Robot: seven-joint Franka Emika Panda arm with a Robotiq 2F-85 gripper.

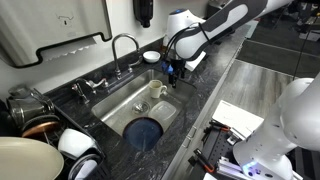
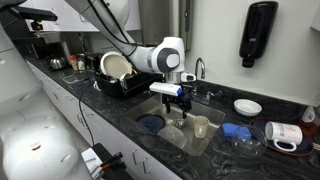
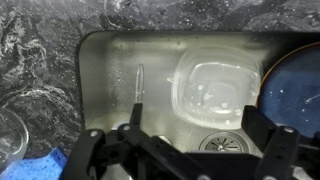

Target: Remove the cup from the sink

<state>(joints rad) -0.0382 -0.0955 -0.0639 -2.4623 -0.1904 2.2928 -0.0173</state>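
Note:
The cream-white cup (image 1: pixel 157 91) stands upright in the steel sink (image 1: pixel 112 103), near its far end; it also shows in an exterior view (image 2: pixel 200 126). My gripper (image 1: pixel 173 72) hangs over the sink (image 2: pixel 215 140), just above and beside the cup, touching nothing (image 2: pixel 178 102). In the wrist view the gripper (image 3: pixel 195 138) is open and empty, fingers spread wide over the drain (image 3: pixel 215 142). A clear plastic container (image 3: pixel 215 85) lies on the sink floor. The cup is mostly hidden behind the left finger in the wrist view.
A blue plate (image 1: pixel 145 131) lies in the sink's near end (image 3: pixel 295 90). The arched faucet (image 1: pixel 122 45) stands behind the basin. A dish rack (image 2: pixel 118 72) with plates, a white bowl (image 2: pixel 247 106), a blue sponge (image 2: pixel 232 130) and a white mug (image 2: pixel 285 135) sit on the dark countertop.

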